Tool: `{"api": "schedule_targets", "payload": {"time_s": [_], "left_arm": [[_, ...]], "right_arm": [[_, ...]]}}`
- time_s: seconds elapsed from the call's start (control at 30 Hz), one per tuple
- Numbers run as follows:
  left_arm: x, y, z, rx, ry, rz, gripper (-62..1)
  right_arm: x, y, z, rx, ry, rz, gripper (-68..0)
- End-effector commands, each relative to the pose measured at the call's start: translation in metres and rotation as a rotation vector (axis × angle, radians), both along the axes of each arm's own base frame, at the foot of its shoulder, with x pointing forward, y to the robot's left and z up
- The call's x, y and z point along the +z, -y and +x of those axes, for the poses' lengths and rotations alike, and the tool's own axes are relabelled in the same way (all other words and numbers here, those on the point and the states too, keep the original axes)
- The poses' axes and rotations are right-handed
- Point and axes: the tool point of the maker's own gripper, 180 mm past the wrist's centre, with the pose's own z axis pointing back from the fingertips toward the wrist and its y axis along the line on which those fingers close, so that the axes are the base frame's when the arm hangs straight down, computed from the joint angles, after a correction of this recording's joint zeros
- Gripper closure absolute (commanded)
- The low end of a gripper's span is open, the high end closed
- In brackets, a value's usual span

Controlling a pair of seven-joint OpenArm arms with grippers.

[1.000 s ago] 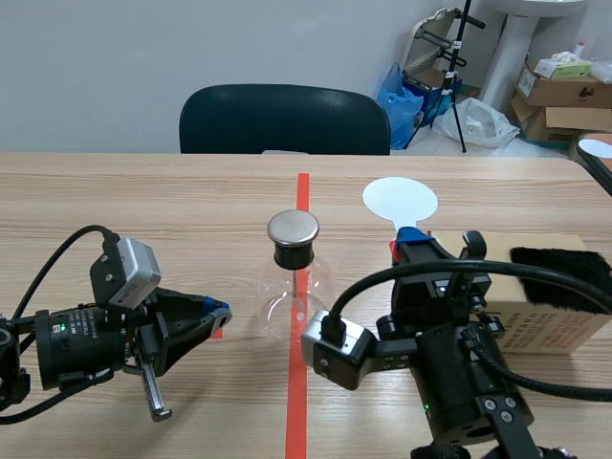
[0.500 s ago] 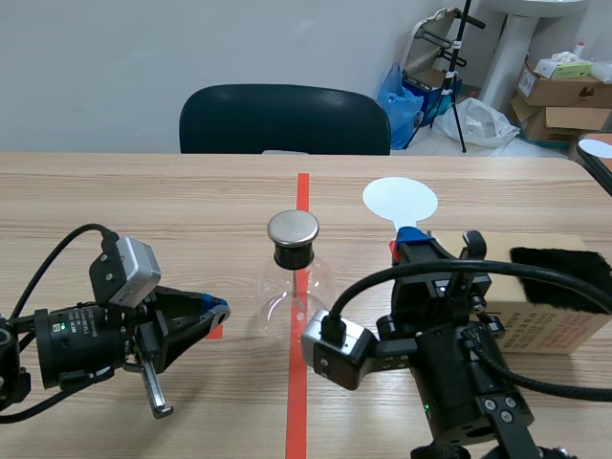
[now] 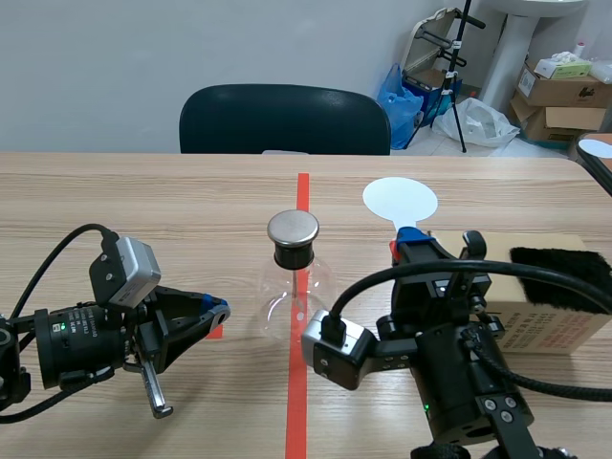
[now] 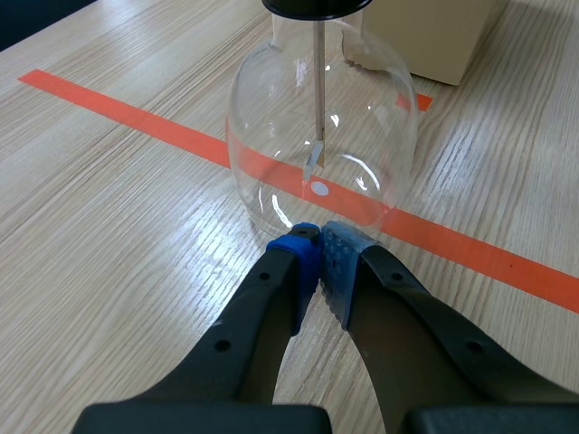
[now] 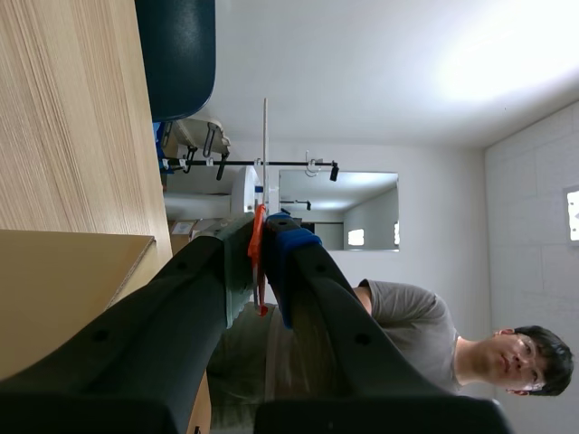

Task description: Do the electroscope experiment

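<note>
Looking across the table (image 3: pixel 143 201), we count one glass flask (image 3: pixel 292 287), and it stands upright at the middle, right on the orange tape line. One black stopper closes its neck, with one round metal cap (image 3: pixel 293 228) on top. From the left wrist view we see a single thin rod (image 4: pixel 318 90) hanging down inside the glass, with a small leaf at its lower end.

We have two grippers. The left gripper (image 4: pixel 317 240) lies low over the table with its fingers pressed together, blue pads meeting and nothing between them. Its tips sit just beside the flask's base, on the robot's left of it; we cannot tell whether they touch the glass.

The right gripper (image 3: pixel 409 239) is raised and clamped on the orange handle of one white paddle (image 3: pixel 400 200). The paddle's round disc stands beyond the fingertips, to the right of the flask and apart from it. In the right wrist view we see the disc edge-on, as a thin white line.

One cardboard box (image 3: pixel 550 325) lies on the table at the far right, with one black furry pad (image 3: pixel 559 263) on its top. One dark chair (image 3: pixel 284 120) stands behind the table. One person (image 5: pixel 407 316) in a grey shirt shows in the right wrist view.
</note>
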Motion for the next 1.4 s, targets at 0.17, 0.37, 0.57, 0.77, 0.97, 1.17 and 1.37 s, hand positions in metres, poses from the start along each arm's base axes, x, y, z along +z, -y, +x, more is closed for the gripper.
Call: {"api": "schedule_targets", "payload": {"time_s": [0.17, 0.37, 0.57, 0.77, 0.97, 1.17, 1.37], "left_arm": [[0.014, 0.004, 0.005, 0.004, 0.034, -0.04, -1.7], [0.014, 0.004, 0.005, 0.004, 0.034, -0.041, -1.7], [0.014, 0.004, 0.005, 0.004, 0.034, -0.042, -1.7], [0.014, 0.004, 0.005, 0.004, 0.034, -0.042, -1.7], [0.014, 0.004, 0.005, 0.004, 0.035, -0.042, -1.7], [0.014, 0.004, 0.005, 0.004, 0.034, -0.041, -1.7], [0.014, 0.004, 0.005, 0.004, 0.035, -0.042, -1.7]], "right_arm": [[0.014, 0.001, 0.005, -0.004, 0.043, 0.019, -0.9], [0.014, 0.001, 0.005, -0.004, 0.043, 0.019, -0.9], [0.014, 0.001, 0.005, -0.004, 0.043, 0.019, -0.9], [0.014, 0.001, 0.005, -0.004, 0.043, 0.019, -0.9], [0.014, 0.001, 0.005, -0.004, 0.043, 0.019, -0.9], [0.014, -0.008, 0.002, 0.05, 0.043, 0.014, -0.9], [0.013, -0.036, -0.008, 0.214, 0.042, -0.001, -0.9]]}}
